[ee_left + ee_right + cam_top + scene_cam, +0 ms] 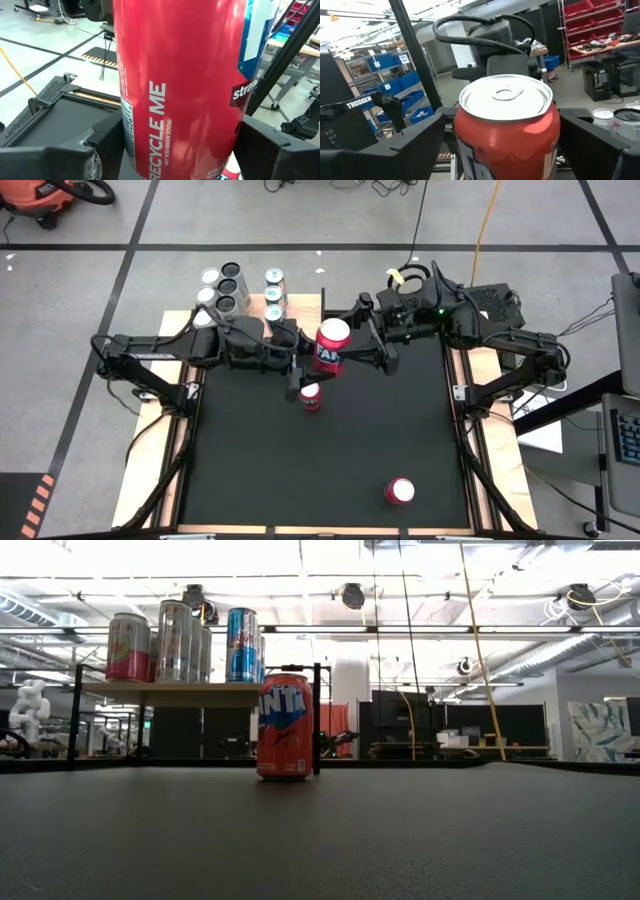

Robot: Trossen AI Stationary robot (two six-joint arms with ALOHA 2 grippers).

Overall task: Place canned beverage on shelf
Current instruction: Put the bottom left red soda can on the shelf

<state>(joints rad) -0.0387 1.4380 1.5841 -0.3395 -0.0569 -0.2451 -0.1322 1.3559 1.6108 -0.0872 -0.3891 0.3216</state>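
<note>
A red can (332, 346) with a silver top (506, 97) hangs upright in the air over the far middle of the black mat. My left gripper (316, 360) reaches in from the left and is shut on its lower body (180, 100). My right gripper (352, 346) comes from the right, open. Its fingers (415, 145) stand on either side of the can's upper part; I cannot see them touching it. The shelf (300, 302), a pale wood board on black supports (170, 693), stands at the far left. Several cans (180, 640) stand on it. My left gripper pinches the red can's lower side walls (131, 150) between its two fingers (92, 160). The fingers come in about level from the table's left. The can stands nearly upright in the hold, lifted clear of the mat.
A second red can (311, 396) stands on the mat just below the held one, in front of the shelf's right post (285, 727). A third red can (400, 491) stands near the front right. The mat's left and middle are bare.
</note>
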